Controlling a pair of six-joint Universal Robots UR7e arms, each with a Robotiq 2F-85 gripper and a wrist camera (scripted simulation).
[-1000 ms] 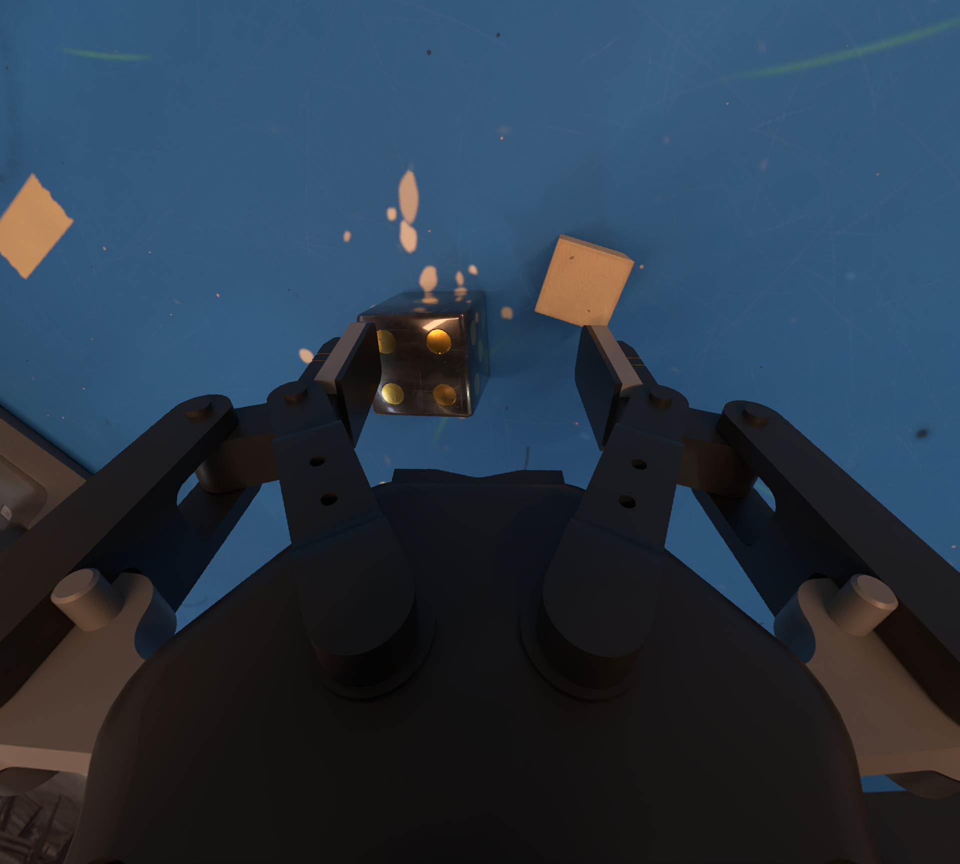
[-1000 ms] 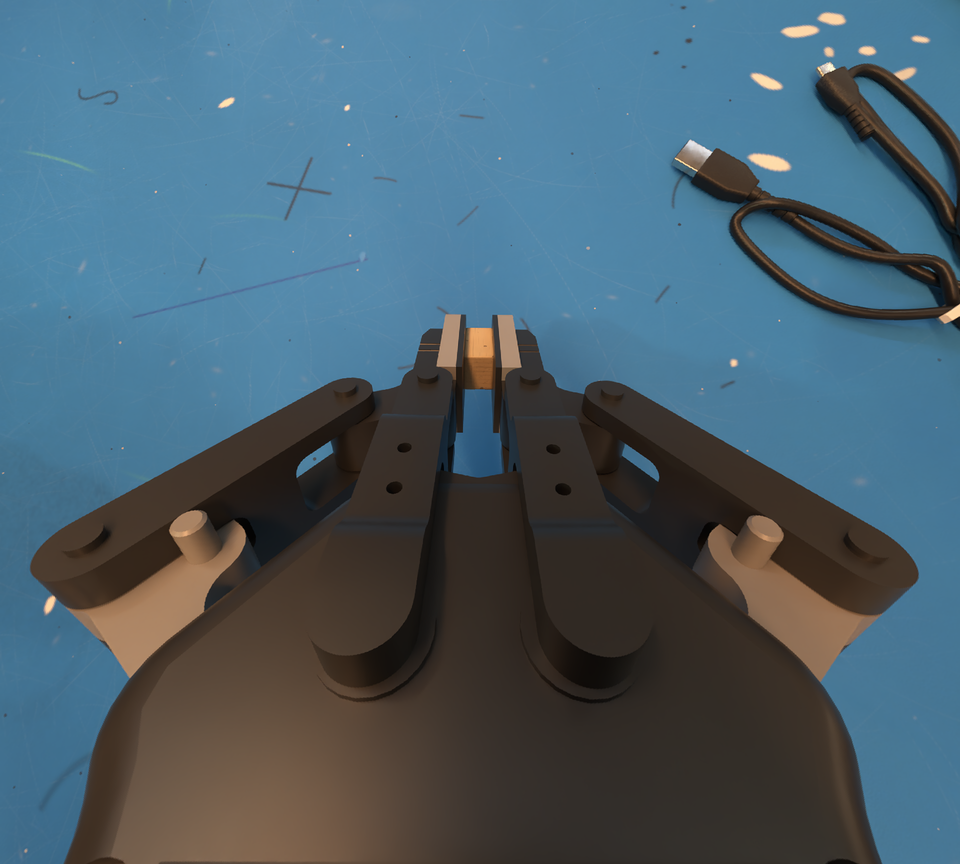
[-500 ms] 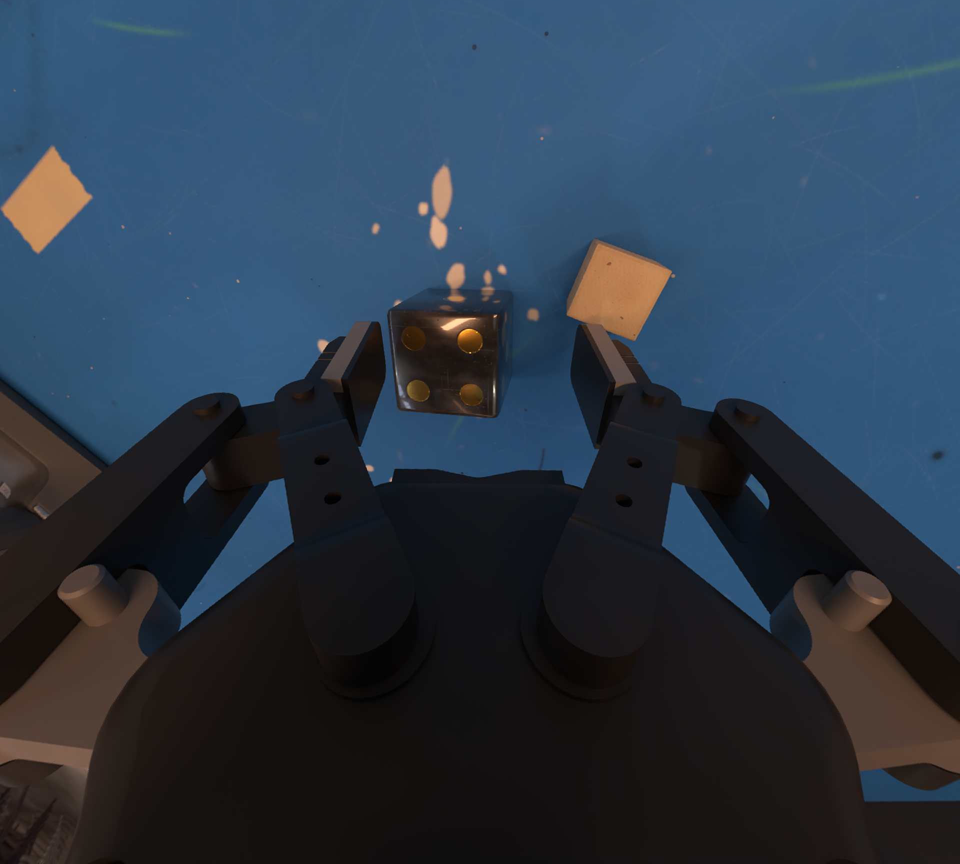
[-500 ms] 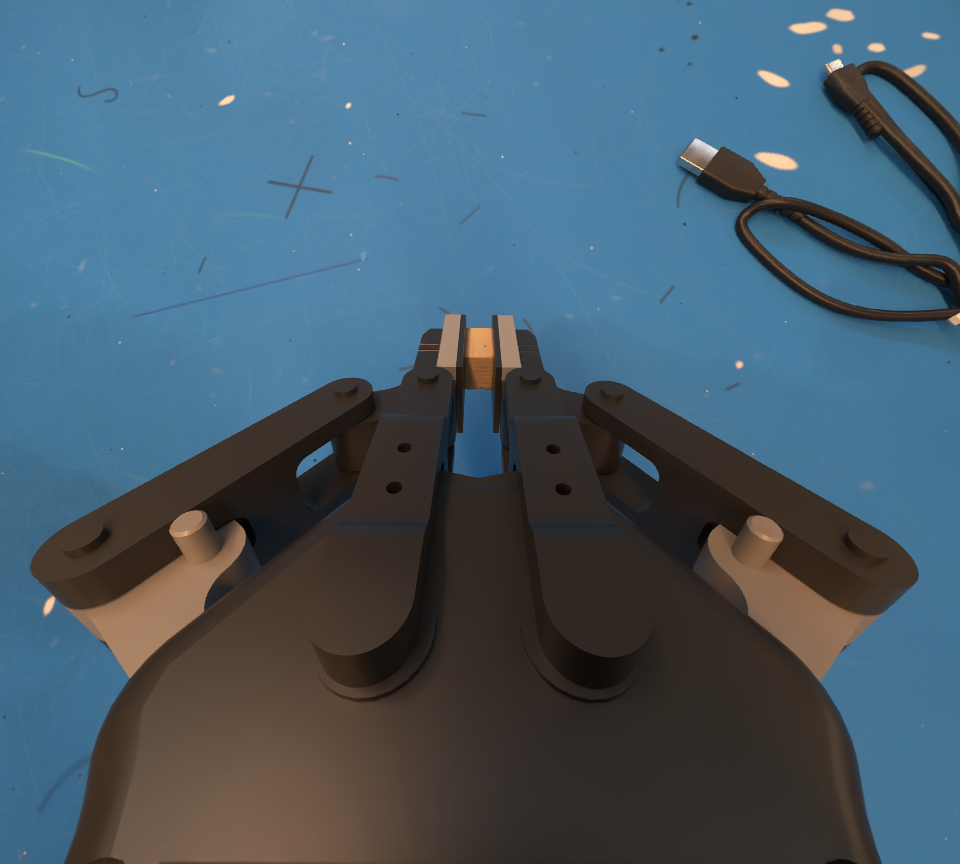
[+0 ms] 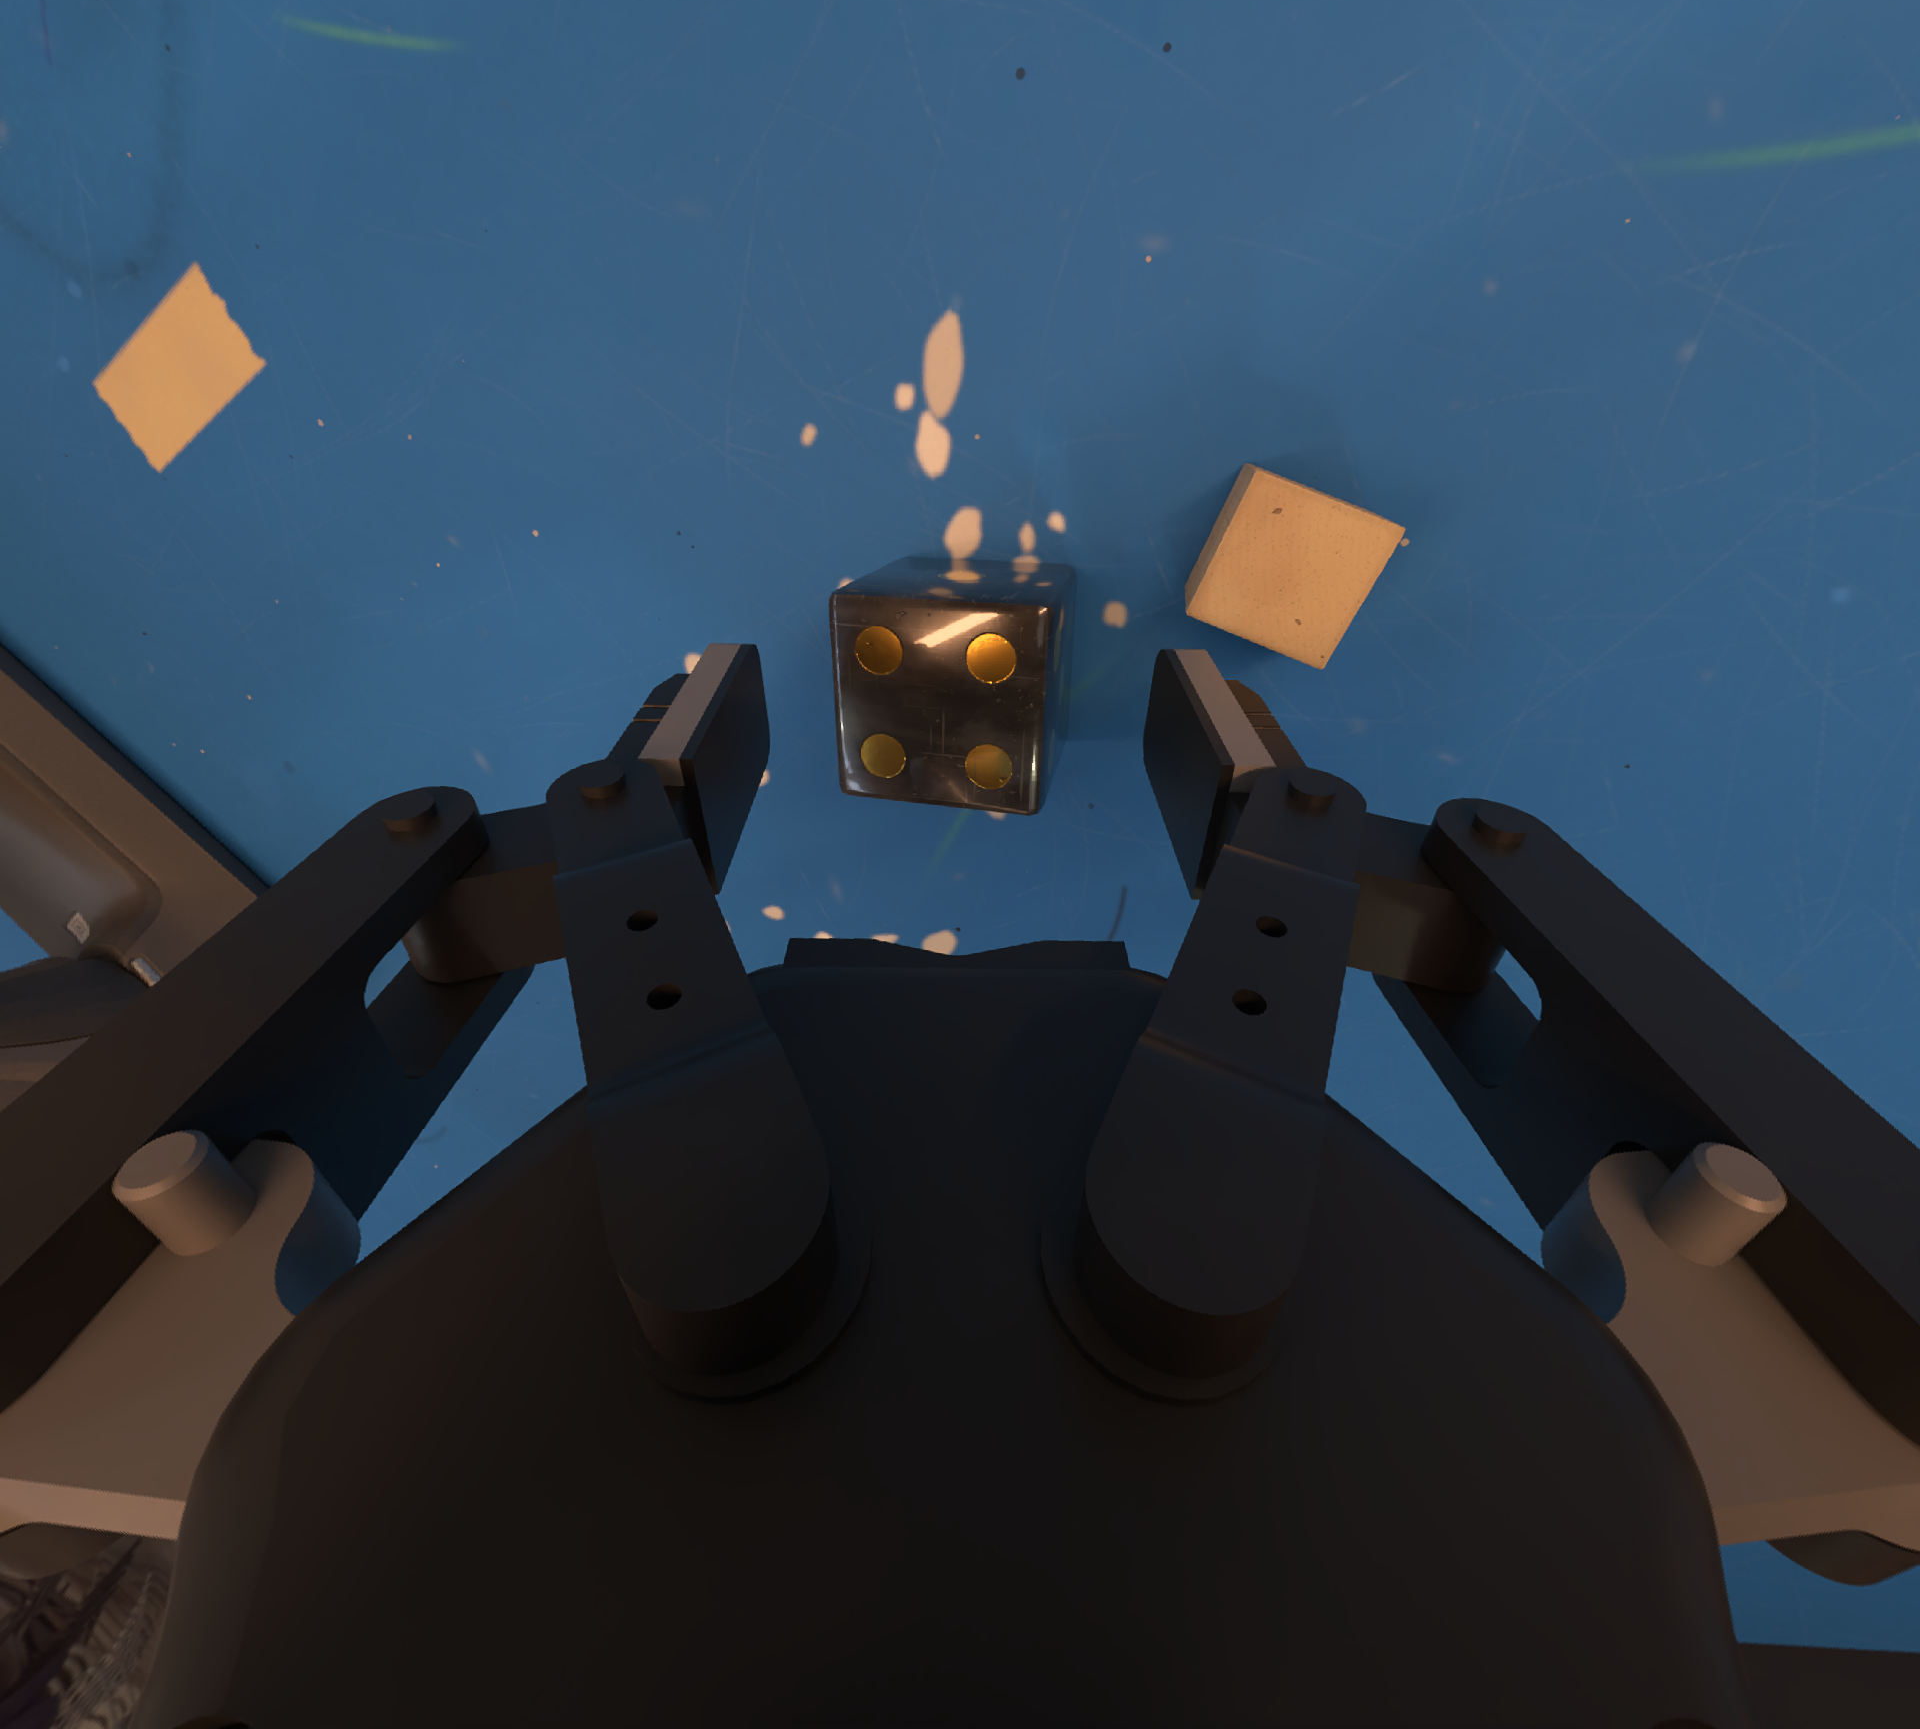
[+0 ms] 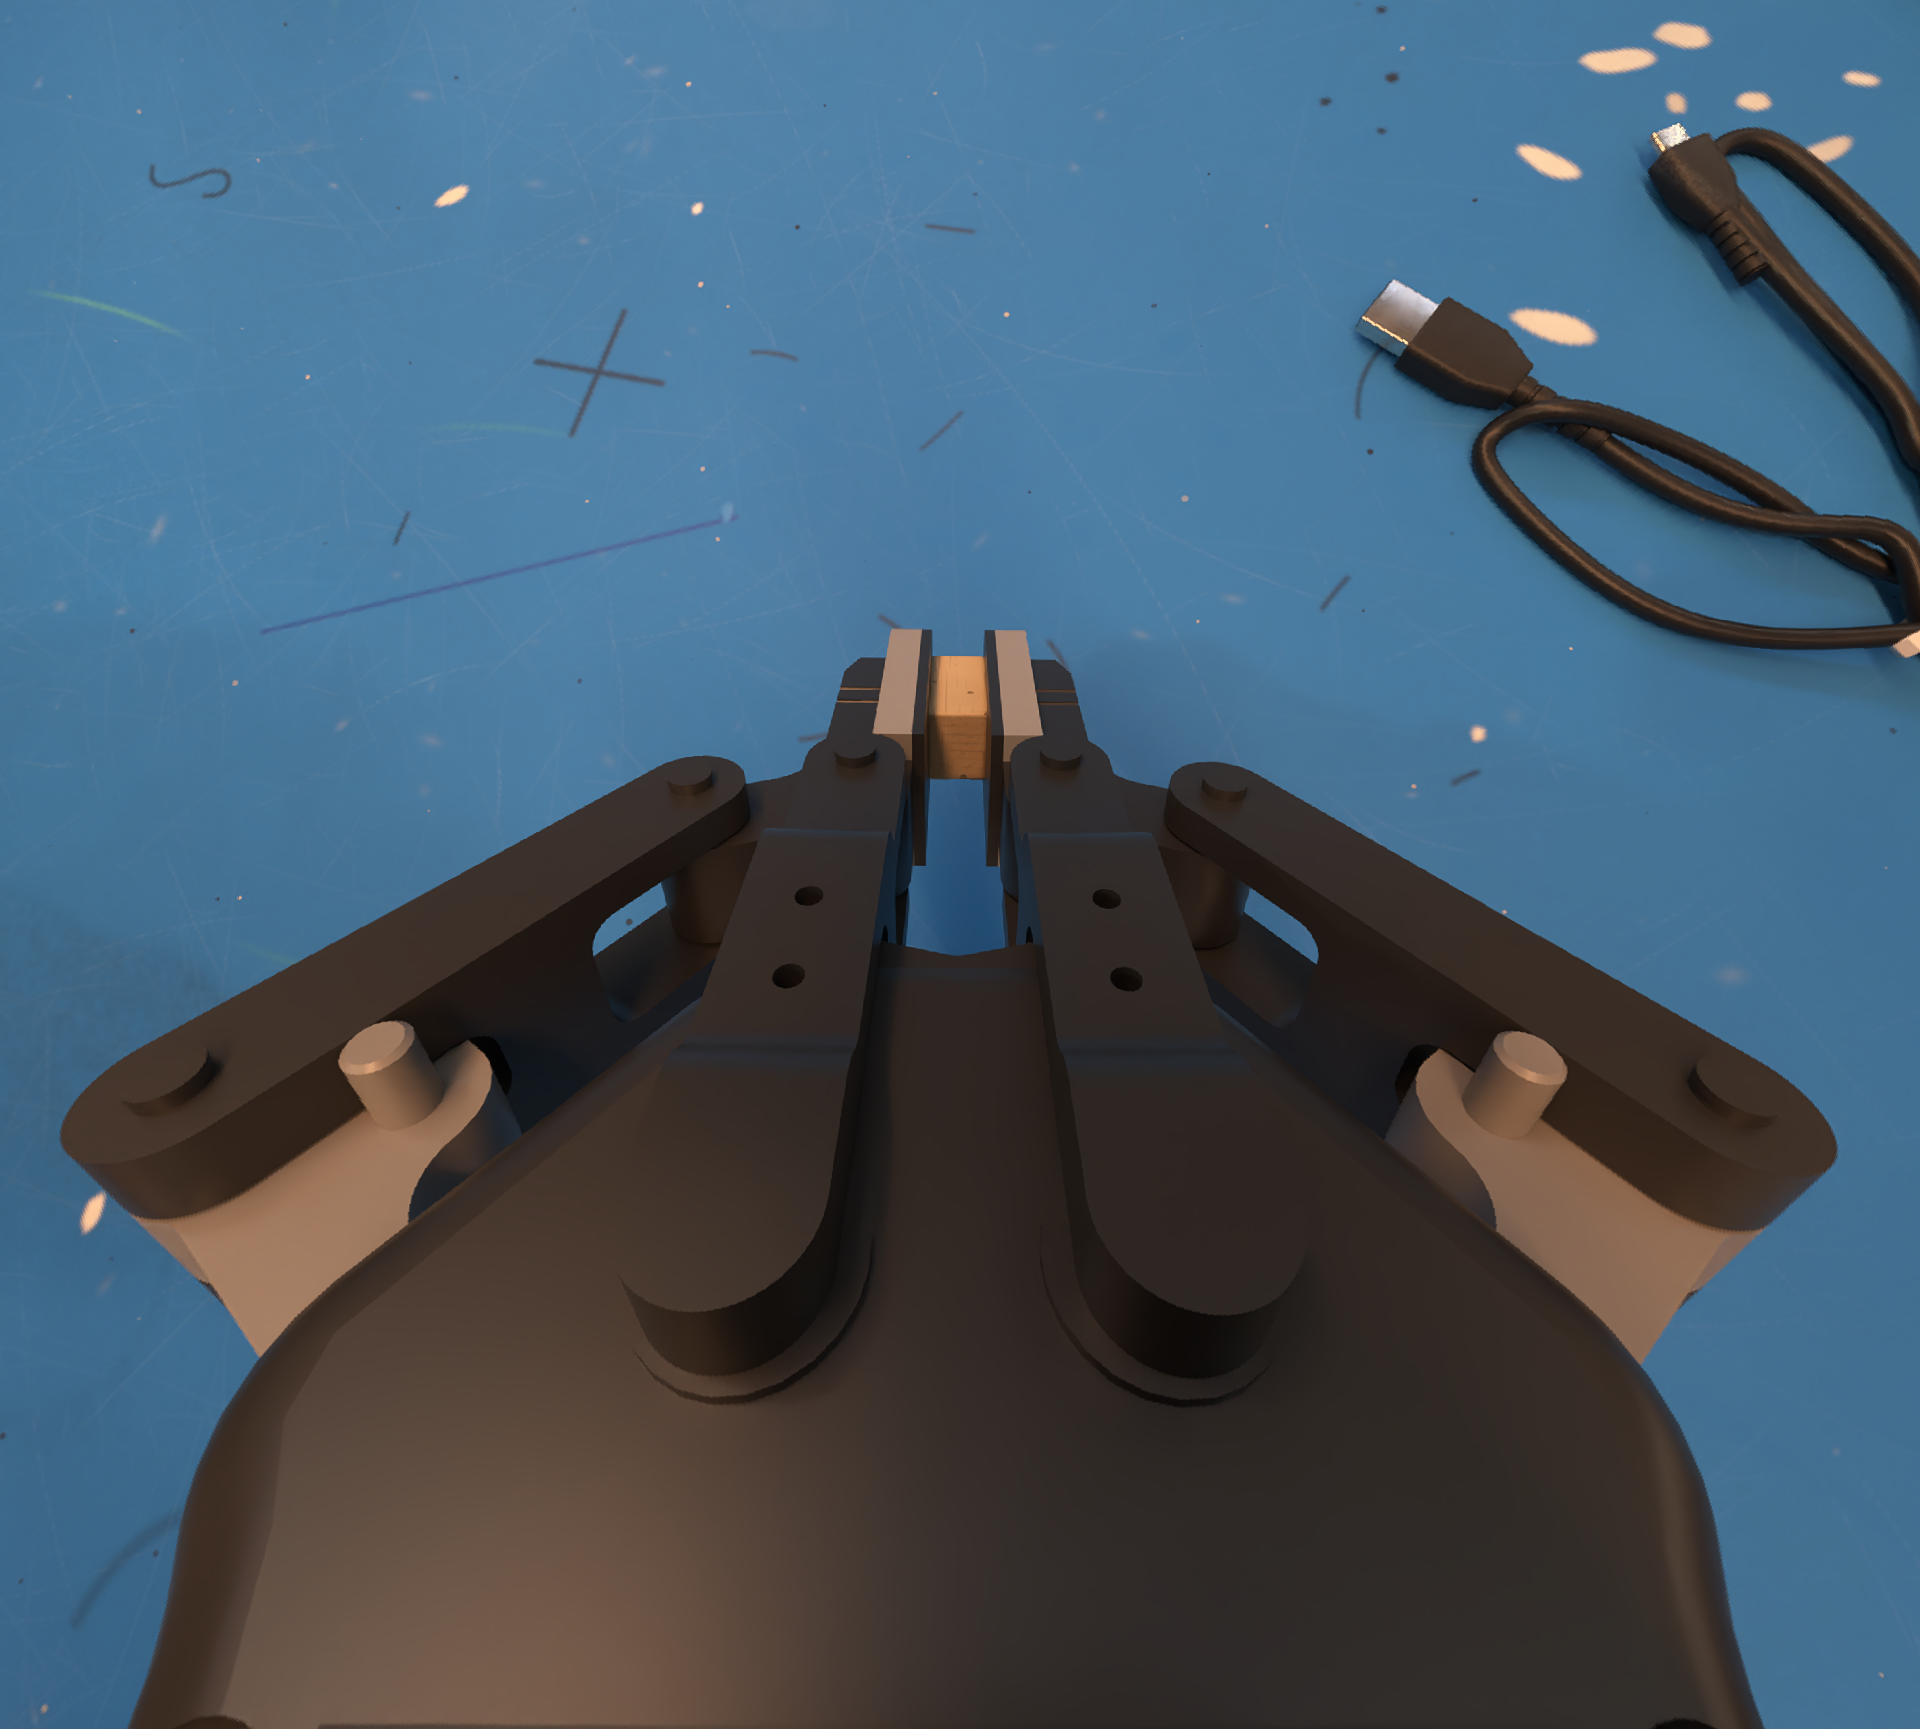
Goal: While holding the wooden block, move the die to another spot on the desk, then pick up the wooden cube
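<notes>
In the left wrist view a dark glossy die (image 5: 940, 692) with gold pips lies on the blue desk (image 5: 1039, 121), its four-pip face towards me. My left gripper (image 5: 956, 723) is open, with one finger (image 5: 717, 734) on each side of the die and a gap on both sides. A pale wooden cube (image 5: 1294, 562) lies on the desk just beyond the right finger. In the right wrist view my right gripper (image 6: 958, 692) is shut on a small wooden block (image 6: 958, 708), held above the desk.
A flat tan square patch (image 5: 177, 365) marks the desk at the far left. A grey object's edge (image 5: 62, 848) enters at the lower left. A black USB cable (image 6: 1662, 516) with its plug (image 6: 1444, 344) lies to the right of the right gripper.
The die, which was right next to the left finger, now sits centred between both fingers as the left gripper shifted sideways. The right gripper still holds the block, barely moved.
</notes>
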